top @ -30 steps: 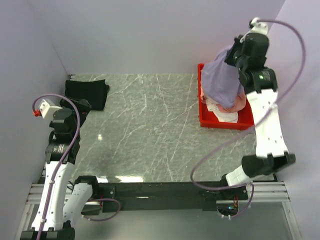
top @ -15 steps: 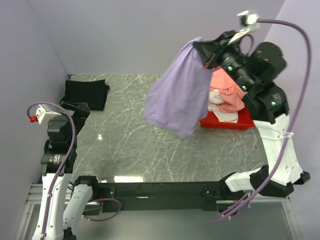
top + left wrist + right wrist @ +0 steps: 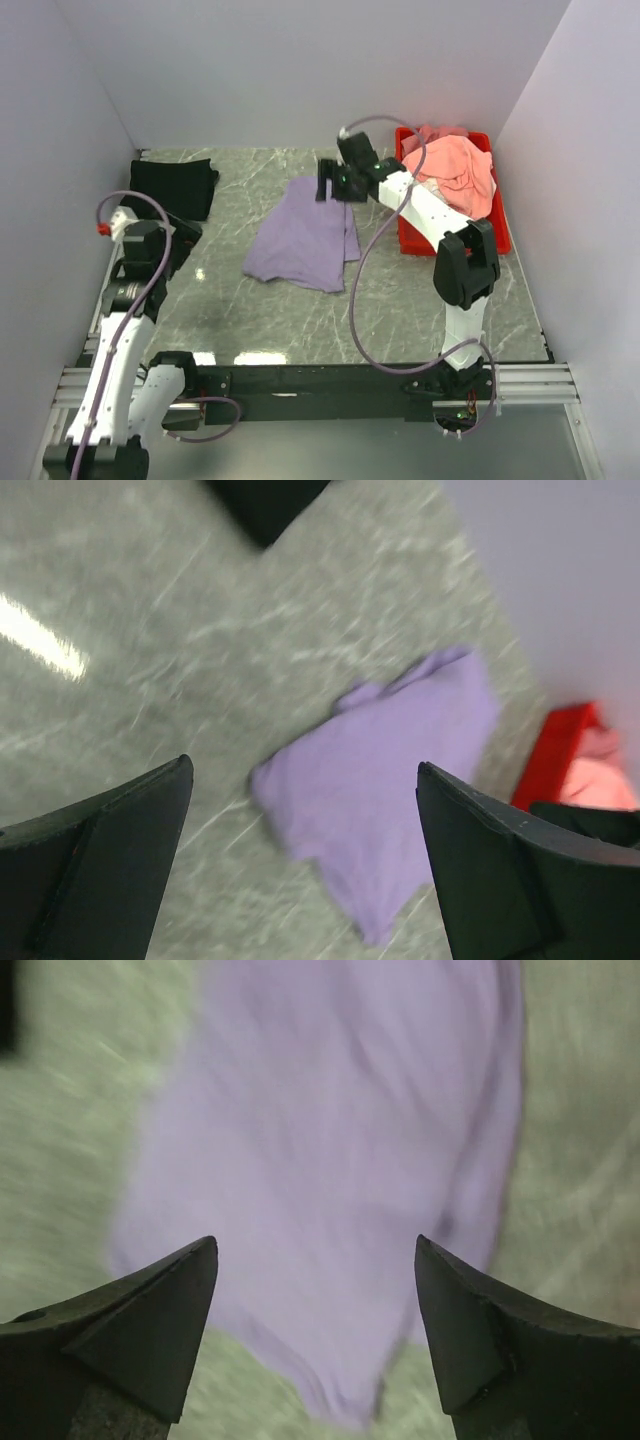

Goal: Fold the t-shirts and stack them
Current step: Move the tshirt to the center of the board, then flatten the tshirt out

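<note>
The lavender-purple t-shirt (image 3: pixel 302 238) (image 3: pixel 400 765) (image 3: pixel 330 1150) lies spread mostly flat on the marble table (image 3: pixel 250 310) near the middle. My right gripper (image 3: pixel 327 183) (image 3: pixel 316 1260) moves quickly well above the shirt's far edge, open, with nothing between its fingers. A folded black t-shirt (image 3: pixel 173 187) (image 3: pixel 265 500) rests at the far left corner. The salmon-pink t-shirt (image 3: pixel 455 170) is heaped in the red tray (image 3: pixel 408 235). My left gripper (image 3: pixel 180 245) (image 3: pixel 300 780) stands open at the left, apart from the lavender shirt.
The red tray (image 3: pixel 560 750) stands at the far right against the back wall. Lavender walls close the table at the back and on both sides. The right arm's purple cable (image 3: pixel 360 310) loops over the table's right half.
My right gripper swung the lavender shirt out of the tray toward the left, dropped toward the table and opened, letting the shirt go. The left arm shifted slightly.
</note>
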Tool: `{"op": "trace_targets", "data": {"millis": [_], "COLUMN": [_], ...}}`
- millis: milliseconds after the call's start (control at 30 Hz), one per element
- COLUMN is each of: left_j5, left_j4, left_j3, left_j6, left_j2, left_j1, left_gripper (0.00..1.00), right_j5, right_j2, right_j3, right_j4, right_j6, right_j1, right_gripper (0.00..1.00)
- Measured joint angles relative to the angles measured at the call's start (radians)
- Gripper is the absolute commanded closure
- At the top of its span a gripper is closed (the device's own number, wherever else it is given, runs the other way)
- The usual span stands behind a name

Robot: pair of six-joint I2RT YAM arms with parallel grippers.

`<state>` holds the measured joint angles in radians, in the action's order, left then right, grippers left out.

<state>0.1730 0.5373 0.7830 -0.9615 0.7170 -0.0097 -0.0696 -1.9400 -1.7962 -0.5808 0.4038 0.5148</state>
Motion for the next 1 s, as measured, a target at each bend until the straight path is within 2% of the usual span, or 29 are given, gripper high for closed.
{"op": "trace_targets", "data": {"millis": [167, 300, 433, 600, 900, 933, 967, 1000], "left_j5": [-0.089, -0.183, -0.205, -0.203, -0.201, -0.2, -0.2, -0.2], "left_j4": [-0.039, -0.127, -0.198, -0.245, -0.294, -0.294, -0.294, -0.294], "left_j3": [-0.096, -0.16, -0.16, -0.114, -0.063, -0.056, -0.051, -0.047], "left_j6": [0.01, 0.017, 0.021, 0.023, 0.023, 0.023, 0.024, 0.018], "left_j2": [0.129, 0.242, 0.393, 0.565, 0.751, 0.768, 0.78, 0.79], "left_j1": [0.0, -0.016, -0.111, -0.24, -0.265, -0.265, -0.265, -0.265], "left_gripper": [0.03, 0.07, 0.14, 0.33, 0.65, 0.7, 0.84, 0.93], "right_j5": [0.026, 0.013, -0.004, -0.001, -0.063, -0.07, -0.073, -0.076], "right_j2": [0.108, 0.319, 0.444, 0.445, 0.441, 0.439, 0.435, 0.428], "right_j3": [0.256, 0.473, 0.623, 0.726, 0.812, 0.826, 0.838, 0.846], "right_j4": [0.01, 0.119, 0.208, 0.226, 0.25, 0.25, 0.251, 0.251], "right_j6": [0.008, 0.026, 0.043, 0.048, 0.053, 0.053, 0.053, 0.053], "right_j1": [0.002, 0.003, 0.004, 0.004, 0.008, 0.012, 0.018, 0.027], "right_gripper": [0.13, 0.15, 0.16, 0.19, 0.23, 0.23, 0.23, 0.23]}}
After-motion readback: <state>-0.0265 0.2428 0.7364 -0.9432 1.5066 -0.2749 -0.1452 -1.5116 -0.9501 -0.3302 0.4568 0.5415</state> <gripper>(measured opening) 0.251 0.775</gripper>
